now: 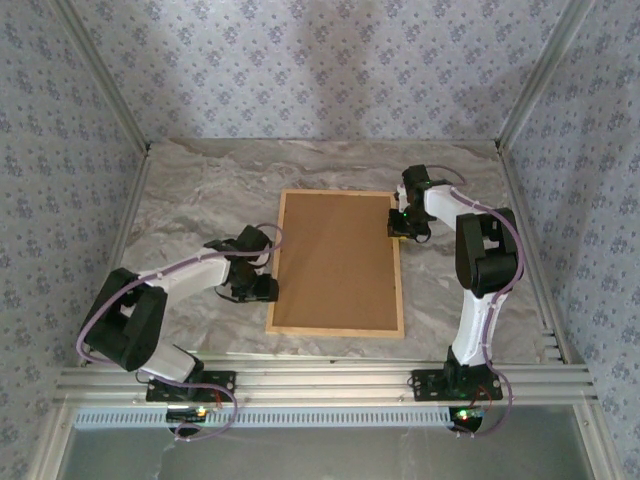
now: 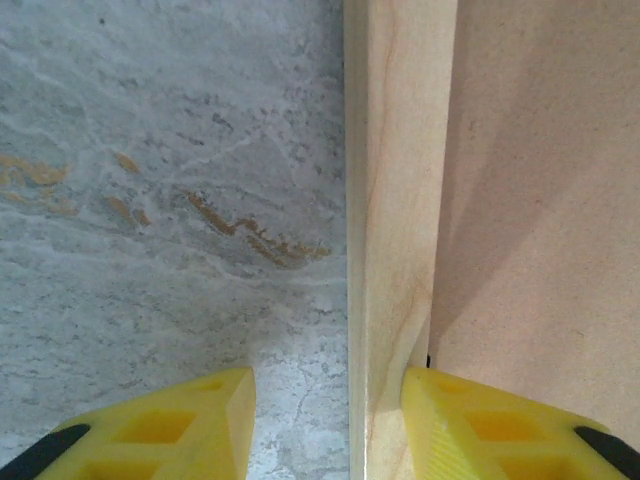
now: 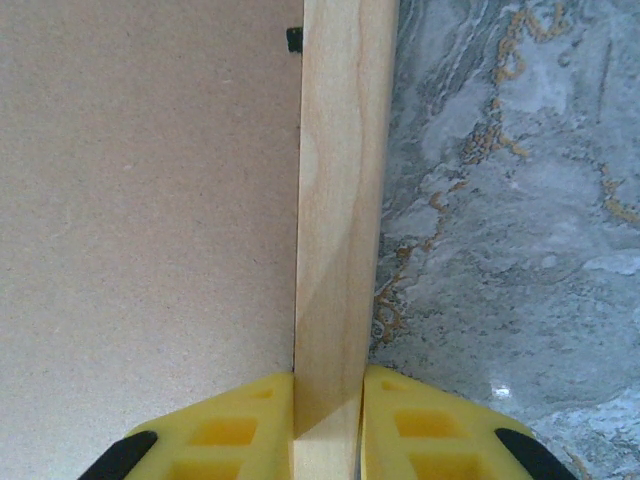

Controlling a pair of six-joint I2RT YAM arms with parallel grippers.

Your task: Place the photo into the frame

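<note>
The frame (image 1: 335,331) lies flat in the middle of the table, a plain brown backing board (image 1: 340,262) filling it. The photo is hidden. My left gripper (image 1: 270,262) is at the frame's left rail (image 2: 395,200) and straddles it. Its inner yellow finger (image 2: 470,425) touches the rail, while the outer finger (image 2: 195,425) stands apart over bare table, so the left gripper (image 2: 328,410) is open. My right gripper (image 1: 398,222) is at the far end of the right rail (image 3: 340,180). The right gripper (image 3: 328,410) is shut on that rail, both pads pressed against the wood.
The marble-patterned tabletop (image 1: 190,190) surrounds the frame. Patterned walls with metal posts close in the back and both sides. The arm bases sit on a metal rail (image 1: 320,380) at the near edge. A small black tab (image 3: 293,40) shows at the board's edge.
</note>
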